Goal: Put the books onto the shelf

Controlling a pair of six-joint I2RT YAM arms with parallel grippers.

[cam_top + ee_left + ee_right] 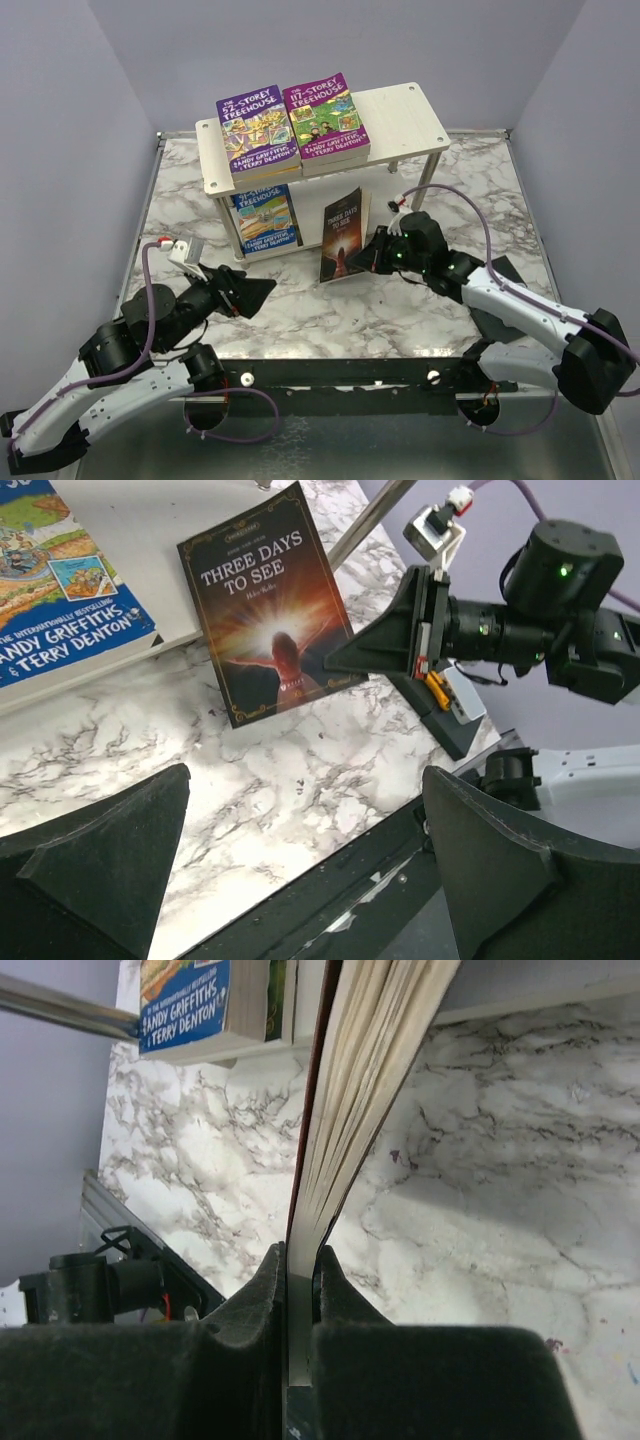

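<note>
The pale wood shelf [405, 112] stands at the back of the marble table. Two purple Treehouse books [255, 135] [325, 117] lie on its top board. A blue Treehouse book [265, 215] [60, 590] lies on the lower tier. My right gripper [375, 252] [298, 1260] is shut on the right edge of the dark brown book "Three Days to See" [343, 235] [270, 610] [350, 1090]. It holds the book tilted just in front of the shelf, cover toward the near side. My left gripper [262, 292] [305, 780] is open and holds nothing, to the book's near left.
The marble tabletop [400, 310] ends in a black rail [350, 375] at the near edge. A black plate [505, 272] lies on the table under the right arm. The shelf's metal leg [370, 520] stands just behind the held book. Grey walls close in the back and sides.
</note>
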